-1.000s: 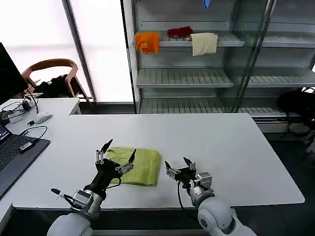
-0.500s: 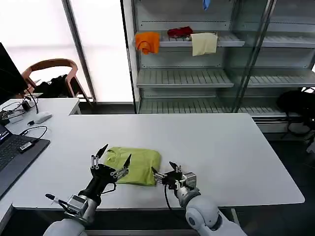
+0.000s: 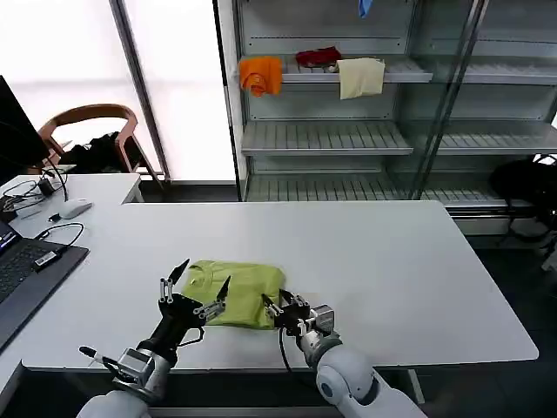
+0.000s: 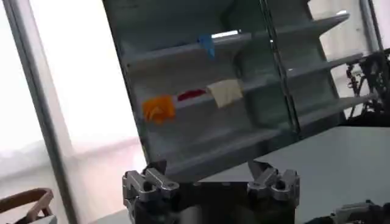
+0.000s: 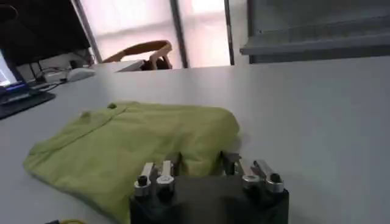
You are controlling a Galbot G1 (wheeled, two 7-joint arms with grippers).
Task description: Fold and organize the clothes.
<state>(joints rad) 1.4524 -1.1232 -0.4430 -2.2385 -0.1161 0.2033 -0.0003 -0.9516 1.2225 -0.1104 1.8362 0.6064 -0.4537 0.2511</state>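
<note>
While I watch from the head camera, both arms sit low in the frame at the near table edge.

Left gripper [image 3: 195, 293]: lower left of centre, fingers spread wide apart, tips raised over the near left part of the shirt; I see nothing held between them.

Right gripper [image 3: 280, 308]: lower centre, fingers apart, nothing between them, tips at the shirt's near right corner; I cannot tell whether they touch the fabric. From its own wrist camera the fingers [image 5: 157, 178] stand parted just short of the cloth.

T-shirt [image 3: 239, 292]: lime yellow-green, folded into a rough rectangle, lying flat on the table a little left of centre and near the front edge, between the two grippers. The right wrist camera shows it [image 5: 134, 149] as a low rumpled pad.

Table [image 3: 392, 270]: white, bare across its right half.

Laptop [image 3: 22, 274]: left edge of frame, with cables beside it.

Shelving [image 3: 326, 135]: upper centre, beyond the table.

Orange cloth [image 3: 261, 75]: on the upper shelf, left side.

Cream cloth [image 3: 360, 77]: same shelf, hanging over its edge to the right of the orange one.
</note>
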